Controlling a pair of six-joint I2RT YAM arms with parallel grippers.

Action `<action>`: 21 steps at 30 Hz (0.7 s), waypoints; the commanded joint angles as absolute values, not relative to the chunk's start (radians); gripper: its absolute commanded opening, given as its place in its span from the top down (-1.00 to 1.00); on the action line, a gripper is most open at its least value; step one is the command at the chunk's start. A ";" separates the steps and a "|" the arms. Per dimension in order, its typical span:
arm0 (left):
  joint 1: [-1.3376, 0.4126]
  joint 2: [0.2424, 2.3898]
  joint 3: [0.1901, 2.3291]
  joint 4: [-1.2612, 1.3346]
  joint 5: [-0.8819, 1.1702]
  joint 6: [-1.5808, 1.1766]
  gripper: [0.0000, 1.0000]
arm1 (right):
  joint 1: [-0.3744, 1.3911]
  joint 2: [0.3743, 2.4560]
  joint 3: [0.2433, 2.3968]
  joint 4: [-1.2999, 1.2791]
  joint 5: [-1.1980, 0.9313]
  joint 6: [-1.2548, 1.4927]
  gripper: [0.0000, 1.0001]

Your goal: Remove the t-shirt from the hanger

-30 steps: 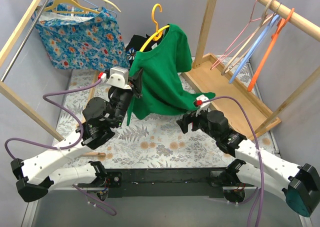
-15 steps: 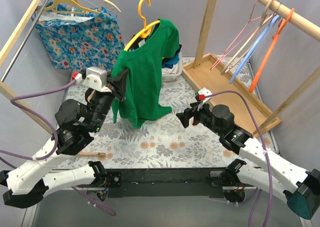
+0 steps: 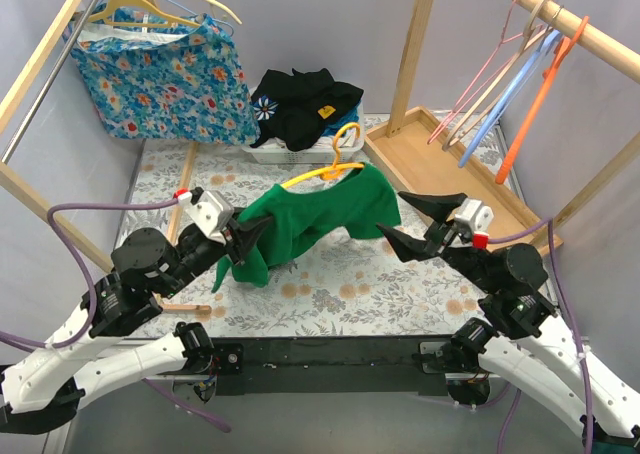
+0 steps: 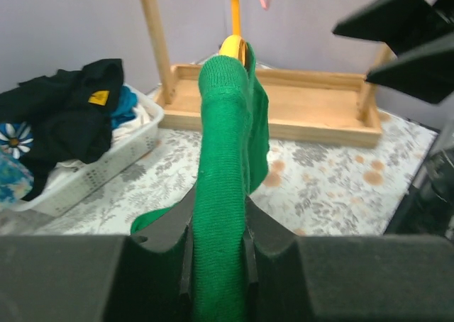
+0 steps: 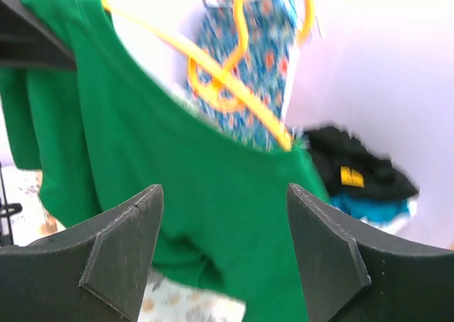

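Seeing my left gripper [image 3: 250, 236] pinched tight on the green t-shirt [image 3: 320, 214], held high over the table [image 3: 330, 289] on its yellow hanger [image 3: 318, 177]; right gripper [image 3: 392, 217] gapes wide, empty, at the shirt's right edge.

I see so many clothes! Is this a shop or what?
Probably a robot test room dressed up like a laundry corner: a wooden rail with hangers, a basket of clothes, and robot arms bolted to a black beam in front of the flowery table.
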State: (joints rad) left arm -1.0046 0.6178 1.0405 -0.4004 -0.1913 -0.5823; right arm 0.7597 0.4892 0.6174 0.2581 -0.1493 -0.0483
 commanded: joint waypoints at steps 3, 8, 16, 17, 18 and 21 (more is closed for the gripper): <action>-1.008 0.589 1.039 -0.497 0.029 -0.600 1.00 | 0.761 0.538 0.640 0.345 -0.303 -0.135 -0.54; -1.008 0.584 1.013 -0.540 0.098 -0.598 1.00 | 0.762 0.621 0.672 0.367 -0.442 -0.179 -0.58; -1.008 0.531 0.953 -0.541 0.107 -0.606 1.00 | 0.762 0.699 0.661 0.465 -0.552 -0.147 -0.57; -1.008 0.526 0.950 -0.543 0.107 -0.606 1.00 | 0.762 0.710 0.657 0.477 -0.560 -0.137 -0.55; -1.008 0.525 0.942 -0.545 0.101 -0.607 1.00 | 0.762 0.715 0.649 0.489 -0.589 -0.129 -0.52; -1.008 0.511 0.934 -0.546 0.101 -0.609 1.00 | 0.761 0.739 0.644 0.522 -0.644 -0.100 -0.39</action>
State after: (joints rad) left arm -1.0046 0.5339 0.9352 -0.5766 0.0845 -0.6014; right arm 0.7597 0.7189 0.6250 0.4137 -0.5388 -0.1417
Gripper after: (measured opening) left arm 0.170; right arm 0.724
